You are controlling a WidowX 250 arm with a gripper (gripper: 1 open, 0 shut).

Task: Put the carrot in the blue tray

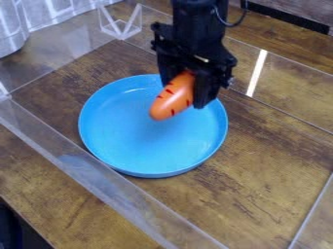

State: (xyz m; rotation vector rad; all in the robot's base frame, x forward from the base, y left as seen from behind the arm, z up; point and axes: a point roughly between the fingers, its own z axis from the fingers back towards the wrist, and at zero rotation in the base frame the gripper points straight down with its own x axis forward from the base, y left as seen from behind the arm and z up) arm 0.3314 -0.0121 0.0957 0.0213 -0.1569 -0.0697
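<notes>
The orange carrot point(170, 99) hangs tilted between the black fingers of my gripper point(190, 88), which is shut on its upper end. Its green top is hidden inside the jaws. The carrot's lower tip sits just above the floor of the blue tray point(130, 146), over the tray's middle. The round blue tray lies on the wooden table with nothing lying in it.
A clear plastic wall point(78, 165) runs diagonally along the table's near left side. A bright reflection streak point(258, 73) lies on the wood to the tray's right. Clear plastic shapes point(120, 21) stand at the back left.
</notes>
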